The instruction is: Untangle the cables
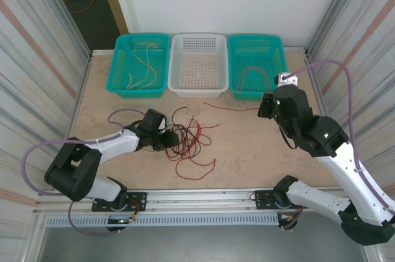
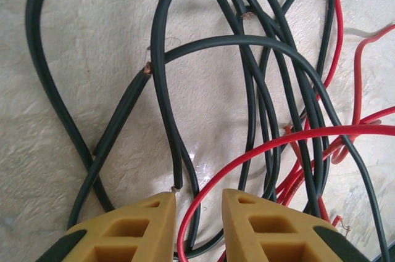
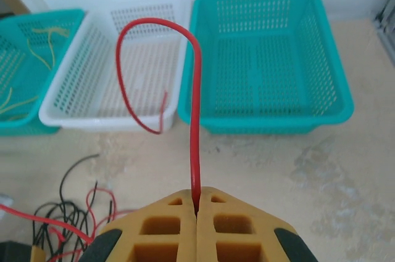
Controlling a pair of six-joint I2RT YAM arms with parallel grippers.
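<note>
A tangle of black and red cables lies mid-table. My left gripper is at its left edge, low over it. In the left wrist view the left gripper is open; a red cable curves through the gap between the yellow fingers, and black cables loop just ahead. My right gripper hangs in front of the right teal basket, shut on a red cable that arches up and to the left. Its loop shows over the basket.
Three baskets stand in a row at the back: a left teal basket holding yellow cables, a white basket, and the right teal one. The other end of the held red cable hangs in the air between the tangle and the right gripper.
</note>
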